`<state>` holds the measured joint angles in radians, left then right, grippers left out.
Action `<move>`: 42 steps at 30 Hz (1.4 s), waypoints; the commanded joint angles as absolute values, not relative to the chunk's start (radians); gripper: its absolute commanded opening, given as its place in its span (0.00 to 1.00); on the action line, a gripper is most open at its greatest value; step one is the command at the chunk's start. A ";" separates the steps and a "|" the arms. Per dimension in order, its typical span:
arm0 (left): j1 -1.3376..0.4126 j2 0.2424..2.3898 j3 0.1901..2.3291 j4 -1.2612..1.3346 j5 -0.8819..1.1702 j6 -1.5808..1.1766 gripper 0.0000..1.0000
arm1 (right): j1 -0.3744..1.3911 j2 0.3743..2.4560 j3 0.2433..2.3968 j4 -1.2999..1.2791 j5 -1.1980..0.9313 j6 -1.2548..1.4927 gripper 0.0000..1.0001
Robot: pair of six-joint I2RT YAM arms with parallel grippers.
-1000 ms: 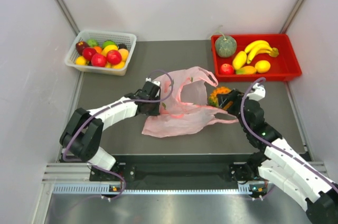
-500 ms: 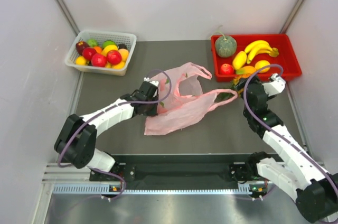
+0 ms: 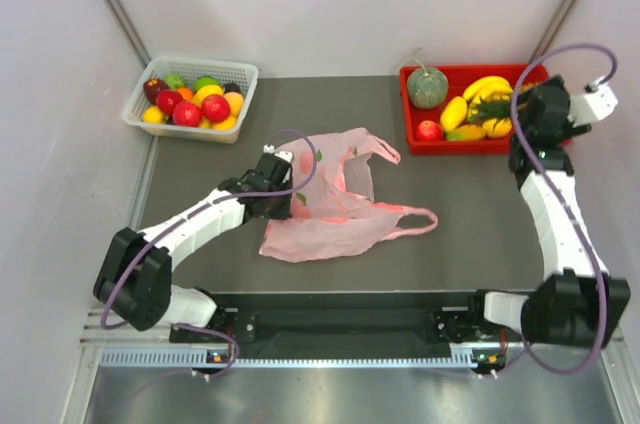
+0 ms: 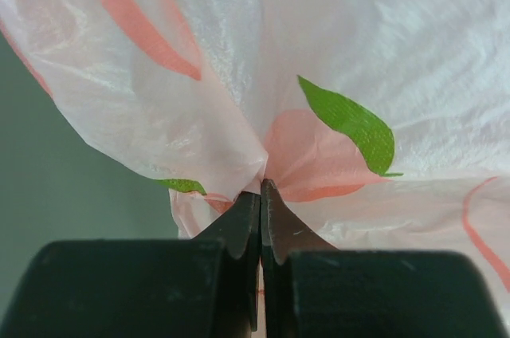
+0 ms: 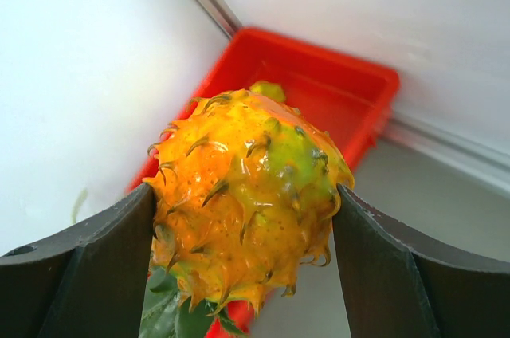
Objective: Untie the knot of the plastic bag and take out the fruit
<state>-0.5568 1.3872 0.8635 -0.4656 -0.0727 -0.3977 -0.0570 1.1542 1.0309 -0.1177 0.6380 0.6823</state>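
The pink plastic bag point(image 3: 335, 209) lies flattened at mid-table, its two strap handles spread apart; no knot shows. My left gripper point(image 3: 288, 199) is shut on a fold of the bag's left side, seen close in the left wrist view point(image 4: 260, 186) with the bag point(image 4: 319, 51) bunched at the tips. My right gripper point(image 3: 512, 114) is shut on a small spiky orange-yellow fruit with green leaves point(image 5: 247, 170) and holds it above the red tray point(image 3: 530, 144). The grey-green melon point(image 3: 427, 88) and the bananas point(image 3: 487, 89) lie in that tray.
A white basket point(image 3: 135, 109) of small red, orange and green fruits stands at the back left. The red tray point(image 5: 319, 83) also holds a mango, a lemon and a red apple point(image 3: 430, 130). Pale walls close the left, back and right sides.
My right gripper has carried the spiky fruit from beside the bag to the back right, over the red tray. The bag has sunk flatter. My left gripper keeps its hold.
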 commanded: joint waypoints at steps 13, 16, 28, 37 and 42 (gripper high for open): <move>-0.549 1.305 0.870 -0.416 0.037 -0.407 0.00 | -0.344 1.781 1.473 -0.011 0.173 0.782 0.00; -0.549 1.318 0.864 -0.396 0.043 -0.407 0.00 | -0.347 1.819 1.480 0.024 0.204 0.787 0.01; -0.549 1.400 0.884 -0.365 0.081 -0.408 0.00 | -0.347 1.874 1.502 0.051 0.328 0.810 0.85; -0.549 1.385 0.899 -0.387 0.084 -0.405 0.00 | -0.321 1.826 1.559 0.006 0.376 0.698 1.00; -0.549 1.342 0.902 -0.397 0.083 -0.414 0.00 | -0.287 1.724 1.536 0.003 0.338 0.624 1.00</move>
<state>-0.5541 1.3998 0.8642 -0.4118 0.0723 -0.3988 -0.3164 1.8465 1.5127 -0.0288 0.3447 0.6956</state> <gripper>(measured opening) 0.009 0.995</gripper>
